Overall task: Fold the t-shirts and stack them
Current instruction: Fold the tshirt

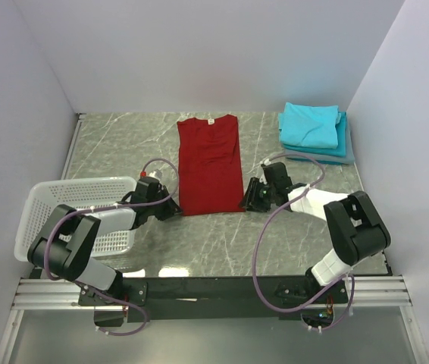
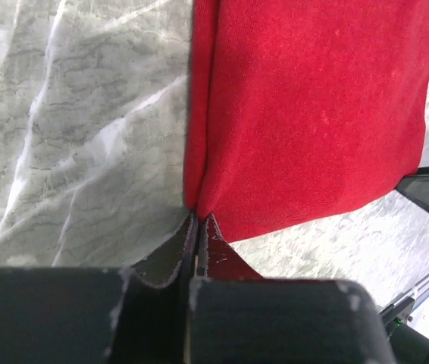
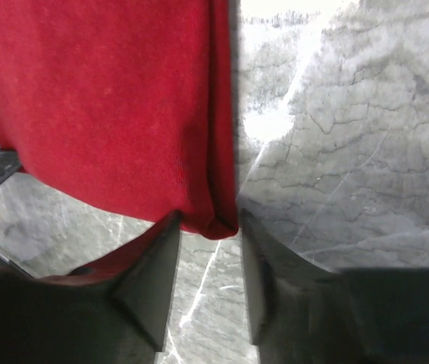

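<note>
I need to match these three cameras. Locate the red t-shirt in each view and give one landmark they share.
Top external: red t-shirt lies flat at the centre of the picture.
Left wrist: red t-shirt fills the upper right, corner pinched in the left pincer.
Right wrist: red t-shirt fills the upper left, corner inside the right pincer.
Shared landmark: grey marbled tabletop.

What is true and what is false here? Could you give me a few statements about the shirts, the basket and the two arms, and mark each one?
1. The red t-shirt lies flat on the table. True.
2. The left gripper is shut on a near corner of it. True.
3. The turquoise shirts sit in the white basket. False: they are stacked at the table's far right corner; the basket stands near left.
4. The right gripper hangs over the turquoise shirts. False: it is at the red t-shirt's other near corner, jaws apart.
</note>
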Tool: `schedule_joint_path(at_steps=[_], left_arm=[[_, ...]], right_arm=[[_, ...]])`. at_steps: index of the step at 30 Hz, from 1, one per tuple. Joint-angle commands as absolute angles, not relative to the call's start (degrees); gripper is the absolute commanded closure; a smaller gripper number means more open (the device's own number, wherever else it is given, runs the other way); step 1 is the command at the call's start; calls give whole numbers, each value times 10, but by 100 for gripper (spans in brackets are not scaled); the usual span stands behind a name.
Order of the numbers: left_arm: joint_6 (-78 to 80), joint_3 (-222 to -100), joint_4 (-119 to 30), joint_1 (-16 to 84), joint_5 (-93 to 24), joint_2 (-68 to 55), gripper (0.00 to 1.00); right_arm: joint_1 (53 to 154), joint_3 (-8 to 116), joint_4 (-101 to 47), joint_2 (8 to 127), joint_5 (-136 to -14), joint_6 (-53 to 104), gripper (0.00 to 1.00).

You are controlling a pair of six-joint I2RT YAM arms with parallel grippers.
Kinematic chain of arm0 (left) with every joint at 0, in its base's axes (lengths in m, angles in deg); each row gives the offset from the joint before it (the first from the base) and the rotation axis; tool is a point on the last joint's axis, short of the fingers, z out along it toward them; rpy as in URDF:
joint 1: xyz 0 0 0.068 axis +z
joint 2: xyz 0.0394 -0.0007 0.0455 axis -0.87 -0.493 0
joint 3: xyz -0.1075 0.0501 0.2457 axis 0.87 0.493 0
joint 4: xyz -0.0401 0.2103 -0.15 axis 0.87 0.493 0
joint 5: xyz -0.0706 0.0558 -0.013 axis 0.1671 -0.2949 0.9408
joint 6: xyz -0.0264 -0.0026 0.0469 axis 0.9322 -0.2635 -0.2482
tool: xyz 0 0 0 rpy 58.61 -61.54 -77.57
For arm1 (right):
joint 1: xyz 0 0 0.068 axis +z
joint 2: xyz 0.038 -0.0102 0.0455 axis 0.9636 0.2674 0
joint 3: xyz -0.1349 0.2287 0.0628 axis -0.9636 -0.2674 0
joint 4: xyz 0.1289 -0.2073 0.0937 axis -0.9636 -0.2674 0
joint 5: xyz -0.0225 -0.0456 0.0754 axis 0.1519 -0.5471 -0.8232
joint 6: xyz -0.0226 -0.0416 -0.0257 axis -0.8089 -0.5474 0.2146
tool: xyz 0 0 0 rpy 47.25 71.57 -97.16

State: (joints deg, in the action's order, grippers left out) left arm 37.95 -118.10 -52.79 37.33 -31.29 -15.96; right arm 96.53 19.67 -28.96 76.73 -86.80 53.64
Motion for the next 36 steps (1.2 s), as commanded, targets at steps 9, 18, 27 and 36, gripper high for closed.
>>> schedule_joint_path(at_steps=[9, 18, 27, 36], left_arm=[[373, -1184, -516, 372, -334, -178, 99], [409, -1127, -467, 352, -327, -102, 99], [492, -1039, -280, 268, -356, 149, 99], [571, -1046, -136, 159, -378, 361, 99]], right_arm=[[992, 204, -267, 800, -892, 541, 81], [1037, 151, -307, 721, -834, 572, 100], [1124, 52, -416, 550, -801, 627, 100], [1235, 21, -487, 383, -816, 722, 100]])
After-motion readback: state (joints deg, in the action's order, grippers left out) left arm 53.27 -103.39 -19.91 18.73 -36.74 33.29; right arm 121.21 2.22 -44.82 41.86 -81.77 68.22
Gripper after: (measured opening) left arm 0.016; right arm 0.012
